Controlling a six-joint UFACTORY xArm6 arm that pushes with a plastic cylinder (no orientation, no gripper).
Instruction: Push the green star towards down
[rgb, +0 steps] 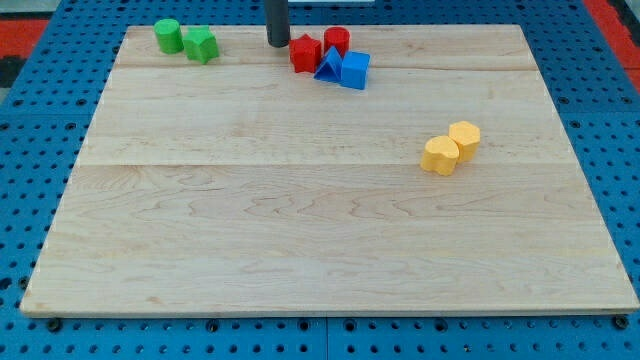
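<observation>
The green star (201, 44) lies near the top left of the wooden board (320, 230), with a green cylinder (168, 36) touching it on its left. My tip (277, 43) is at the view's top, to the right of the green star and well apart from it, just left of a red block (305, 54).
A red cylinder (337, 41), a blue triangle (328, 65) and a blue cube (354, 70) cluster by the red block. Two yellow blocks (450, 148) sit together at the right. Blue pegboard (30, 150) surrounds the board.
</observation>
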